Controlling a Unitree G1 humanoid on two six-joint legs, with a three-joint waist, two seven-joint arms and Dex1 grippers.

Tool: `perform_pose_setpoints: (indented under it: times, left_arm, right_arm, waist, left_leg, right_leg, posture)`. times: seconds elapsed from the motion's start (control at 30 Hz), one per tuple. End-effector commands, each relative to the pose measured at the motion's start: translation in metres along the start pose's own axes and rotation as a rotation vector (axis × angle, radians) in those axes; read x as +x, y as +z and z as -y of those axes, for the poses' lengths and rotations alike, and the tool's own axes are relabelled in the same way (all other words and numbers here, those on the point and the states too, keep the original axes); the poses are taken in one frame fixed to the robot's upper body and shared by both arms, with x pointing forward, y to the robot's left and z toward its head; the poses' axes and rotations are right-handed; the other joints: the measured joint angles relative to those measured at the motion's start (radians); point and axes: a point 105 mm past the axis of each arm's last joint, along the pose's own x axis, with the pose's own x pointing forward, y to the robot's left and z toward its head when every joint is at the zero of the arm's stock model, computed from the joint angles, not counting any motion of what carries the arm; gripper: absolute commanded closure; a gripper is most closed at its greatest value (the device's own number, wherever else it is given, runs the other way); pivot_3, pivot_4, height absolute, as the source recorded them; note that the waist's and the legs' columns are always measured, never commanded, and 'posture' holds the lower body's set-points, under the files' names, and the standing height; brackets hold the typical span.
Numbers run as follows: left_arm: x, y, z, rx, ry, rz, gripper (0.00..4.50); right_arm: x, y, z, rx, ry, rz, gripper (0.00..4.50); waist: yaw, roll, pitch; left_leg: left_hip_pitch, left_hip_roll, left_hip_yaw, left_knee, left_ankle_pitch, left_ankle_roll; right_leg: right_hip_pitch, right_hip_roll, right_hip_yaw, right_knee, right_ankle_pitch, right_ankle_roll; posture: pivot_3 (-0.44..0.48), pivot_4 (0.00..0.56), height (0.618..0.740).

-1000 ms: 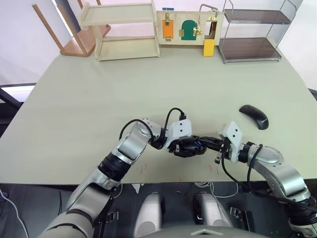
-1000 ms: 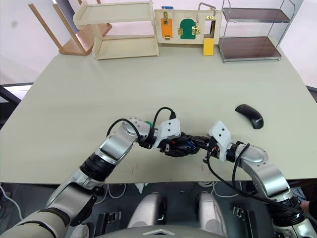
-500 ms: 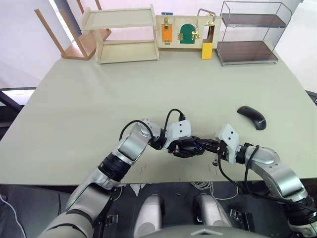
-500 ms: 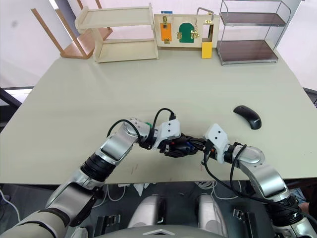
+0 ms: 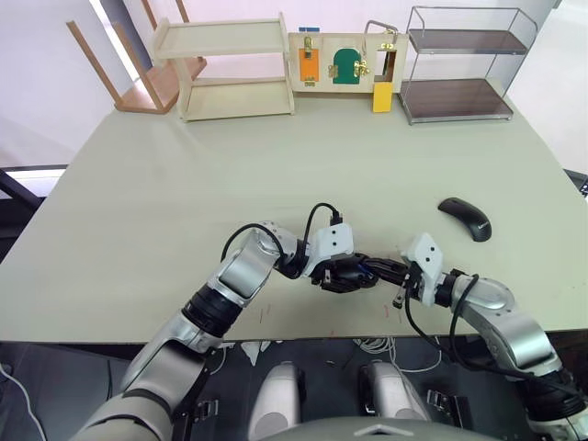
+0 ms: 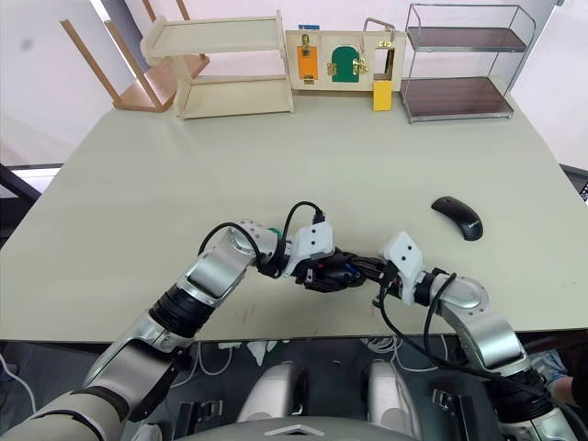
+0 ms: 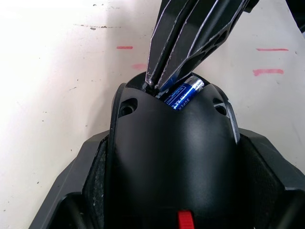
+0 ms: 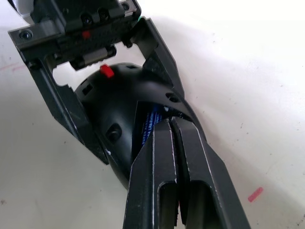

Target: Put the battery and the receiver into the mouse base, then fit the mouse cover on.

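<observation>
Near the table's front edge my left gripper (image 5: 347,274) is shut on the mouse base (image 5: 342,273), one finger on each side of the black body (image 7: 171,157). A small red part (image 7: 184,219) shows on the base. The blue battery (image 7: 183,94) lies in the open compartment at the end of the base. My right gripper (image 8: 167,123) is shut, and its joined fingertips (image 7: 157,82) press against the battery (image 8: 147,126). The glossy black mouse cover (image 5: 466,218) lies alone on the table to the right. The receiver is hidden.
A wooden shelf (image 5: 230,64), a latch board (image 5: 344,60) and a metal rack (image 5: 459,64) stand along the far edge. Something green (image 6: 272,230) peeks out behind my left forearm. Red marks (image 7: 267,71) dot the table by the base.
The whole picture has shifted a little. Both grippers stay at the mouse base, and the right fingertips stay on the battery.
</observation>
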Motion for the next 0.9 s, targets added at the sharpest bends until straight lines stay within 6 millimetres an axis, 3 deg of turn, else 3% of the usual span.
perform_pose_setpoints:
  times: [0.03, 0.13, 0.33, 0.43, 0.47, 0.5, 0.57, 0.73, 0.9]
  left_arm:
    - [0.007, -0.025, 0.011, -0.063, -0.047, -0.077, 1.54]
    - [0.006, -0.025, 0.011, -0.056, -0.049, -0.078, 1.54]
    - [0.007, -0.025, 0.011, -0.051, -0.049, -0.076, 1.54]
    - [0.007, -0.024, 0.012, -0.052, -0.051, -0.074, 1.54]
    - [0.008, -0.024, 0.012, -0.052, -0.051, -0.074, 1.54]
    - [0.007, -0.024, 0.012, -0.052, -0.050, -0.074, 1.54]
    - [0.007, -0.024, 0.012, -0.053, -0.049, -0.074, 1.54]
    - [0.008, -0.024, 0.012, -0.052, -0.045, -0.072, 1.54]
    - [0.008, -0.023, 0.010, -0.055, -0.034, -0.071, 1.54]
  right_arm:
    - [-0.011, 0.022, 0.004, -0.037, -0.006, 0.111, 4.44]
    - [-0.025, 0.038, -0.004, -0.071, 0.038, 0.258, 4.44]
    - [-0.052, 0.024, -0.005, -0.057, 0.112, 0.203, 4.44]
    - [-0.066, 0.017, -0.001, -0.070, 0.129, 0.179, 3.71]
    - [-0.071, 0.016, 0.000, -0.065, 0.133, 0.172, 3.29]
    - [-0.074, 0.014, 0.002, -0.078, 0.137, 0.163, 2.61]
    - [-0.084, 0.011, 0.007, -0.079, 0.147, 0.139, 2.35]
    - [-0.097, 0.009, 0.016, -0.096, 0.150, 0.126, 0.08]
    - [-0.106, 0.011, 0.025, -0.135, 0.132, 0.120, 0.03]
  waist:
    - [0.000, 0.001, 0.001]
    - [0.001, 0.000, 0.001]
    - [0.000, 0.001, 0.001]
    - [0.000, 0.001, 0.001]
    - [0.000, 0.001, 0.001]
    - [0.000, 0.001, 0.001]
    - [0.000, 0.001, 0.002]
    - [0.001, 0.001, 0.002]
    - [0.001, 0.001, 0.002]
  left_leg:
    - [0.000, 0.000, 0.000, 0.000, 0.000, 0.000]
    - [0.000, 0.000, 0.000, 0.000, 0.000, 0.000]
    - [0.000, 0.000, 0.000, 0.000, 0.000, 0.000]
    - [0.000, 0.000, 0.000, 0.000, 0.000, 0.000]
    - [0.000, 0.000, 0.000, 0.000, 0.000, 0.000]
    - [0.000, 0.000, 0.000, 0.000, 0.000, 0.000]
    - [0.000, 0.000, 0.000, 0.000, 0.000, 0.000]
    - [0.000, 0.000, 0.000, 0.000, 0.000, 0.000]
    - [0.000, 0.000, 0.000, -0.001, 0.000, 0.000]
  right_leg:
    - [0.000, 0.000, 0.001, 0.000, 0.000, 0.000]
    - [0.000, 0.000, 0.001, 0.000, 0.000, 0.000]
    - [0.000, 0.000, 0.001, -0.001, 0.000, 0.000]
    - [0.000, 0.000, 0.002, -0.001, 0.000, 0.000]
    - [0.000, 0.000, 0.002, -0.001, 0.000, 0.000]
    - [0.000, 0.000, 0.002, -0.001, 0.000, 0.000]
    - [0.000, 0.000, 0.002, -0.001, 0.000, 0.000]
    - [0.000, 0.000, 0.002, -0.001, 0.000, 0.000]
    - [0.000, 0.000, 0.002, -0.001, 0.000, 0.000]
  posture:
    - [0.000, 0.150, 0.740]
    - [0.000, 0.150, 0.740]
    - [0.000, 0.150, 0.740]
    - [0.000, 0.150, 0.740]
    - [0.000, 0.150, 0.740]
    - [0.000, 0.150, 0.740]
    - [0.000, 0.150, 0.740]
    - [0.000, 0.150, 0.740]
    - [0.000, 0.150, 0.740]
